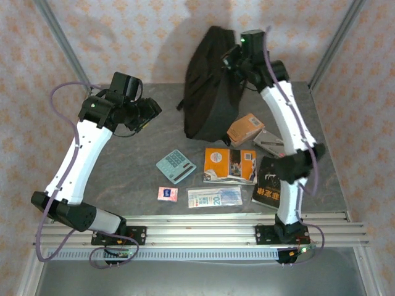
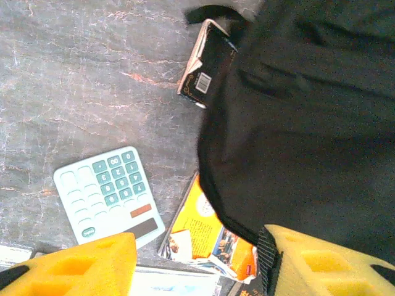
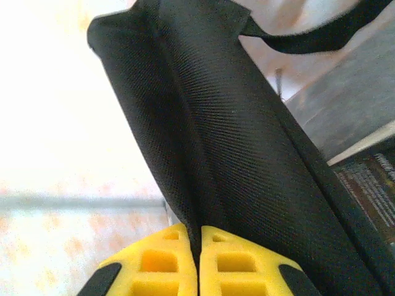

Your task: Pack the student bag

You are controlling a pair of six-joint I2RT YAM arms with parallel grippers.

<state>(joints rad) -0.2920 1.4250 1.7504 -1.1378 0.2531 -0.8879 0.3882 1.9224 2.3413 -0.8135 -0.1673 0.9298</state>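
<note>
The right pincer [image 3: 199, 234], clenched on the bag [image 1: 207, 86], holds it up while the left pincer [image 2: 197, 256] hangs spread; opening it seems next.

Overhead and close wrist views; common bag [image 1: 210, 86]

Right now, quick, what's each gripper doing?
Left gripper: open, holding nothing.
Right gripper: jaws closed on the bag.

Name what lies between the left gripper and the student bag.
Only bare grey tabletop, in the top view, separates the left gripper from the student bag.
</note>
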